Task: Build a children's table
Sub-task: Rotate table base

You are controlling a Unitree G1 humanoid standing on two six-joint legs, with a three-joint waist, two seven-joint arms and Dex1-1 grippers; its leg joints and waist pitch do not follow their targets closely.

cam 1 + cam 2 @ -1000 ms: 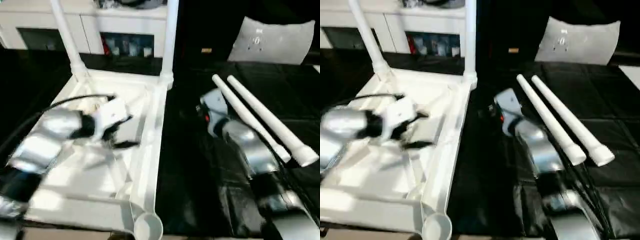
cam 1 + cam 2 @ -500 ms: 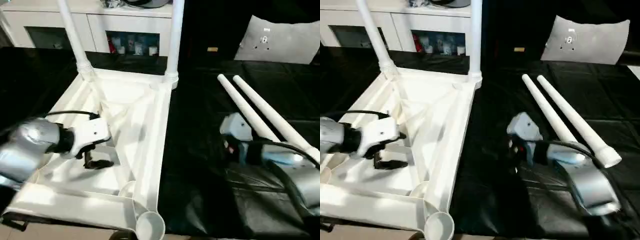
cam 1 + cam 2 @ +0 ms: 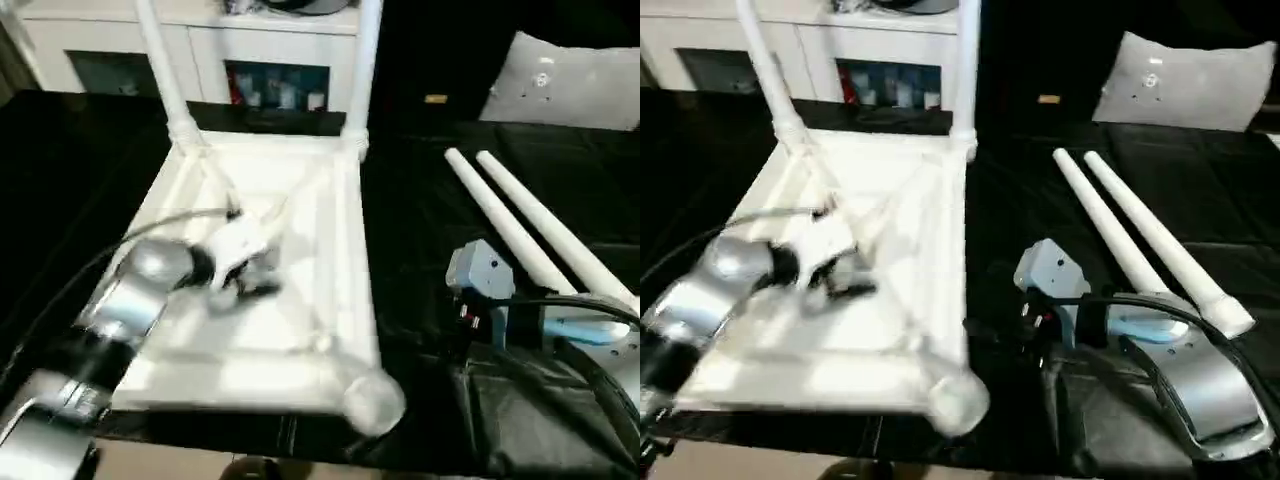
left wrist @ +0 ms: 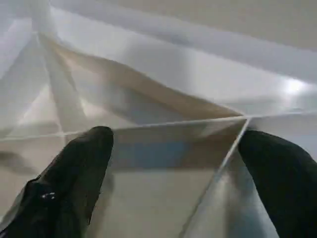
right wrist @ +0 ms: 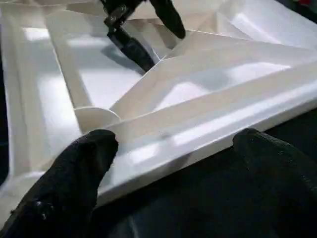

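On the black mat, left side: upside-down white plastic square table top, X-ribbed underside facing up. Two white tapered legs already stand in its far corner sockets; near corner socket is empty. Left gripper sits low over the ribs mid-panel, fingers spread apart, grasping nothing, a rib junction between them.

Centre-right: right gripper hangs just off the top's near-right edge above the mat, fingers also apart and empty.

Far right: two loose white tapered round legs lie side by side on the mat, touching or nearly so, well apart from the top.

Risks, my read: left fingers snag a rib and drag or tilt the top, wobbling the two fitted legs. Right arm is close to the loose pair; a sloppy reach could roll them away, or pinch both at once.
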